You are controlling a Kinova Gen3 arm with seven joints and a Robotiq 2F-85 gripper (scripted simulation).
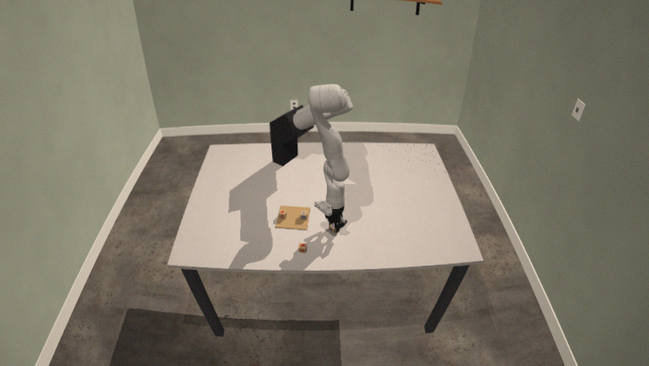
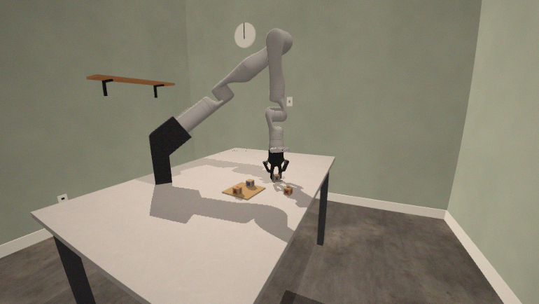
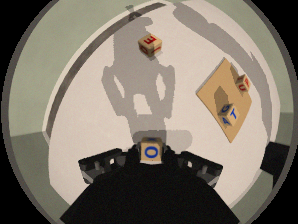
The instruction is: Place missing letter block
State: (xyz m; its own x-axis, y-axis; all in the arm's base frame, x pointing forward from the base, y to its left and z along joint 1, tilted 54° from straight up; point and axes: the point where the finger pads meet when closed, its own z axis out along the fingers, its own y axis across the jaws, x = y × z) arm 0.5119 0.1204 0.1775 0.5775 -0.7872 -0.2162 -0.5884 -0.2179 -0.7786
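The tan mat [image 1: 292, 224] [image 2: 252, 191] [image 3: 212, 90] lies flat. A blue-lettered T block [image 1: 303, 215] [image 2: 249, 183] [image 3: 228, 114] and a red-lettered block [image 1: 281, 213] [image 2: 236, 190] [image 3: 243, 83], apparently the P, stand on it with a gap between them. The blue O block [image 1: 332, 228] [image 2: 276, 177] [image 3: 151, 151] is off the mat, at table level, O facing up. My gripper [image 1: 335, 228] [image 2: 276, 176] [image 3: 151, 147] points down around it, shut on its two sides; the finger contact is partly hidden.
A red-lettered block [image 1: 303, 247] [image 2: 288, 190] [image 3: 150, 45] with E on top lies off the mat, nearer the table's front edge. The white table [image 1: 409, 217] [image 2: 180, 242] carries the arm's black base [image 1: 284, 141] [image 2: 162, 158] at its back side.
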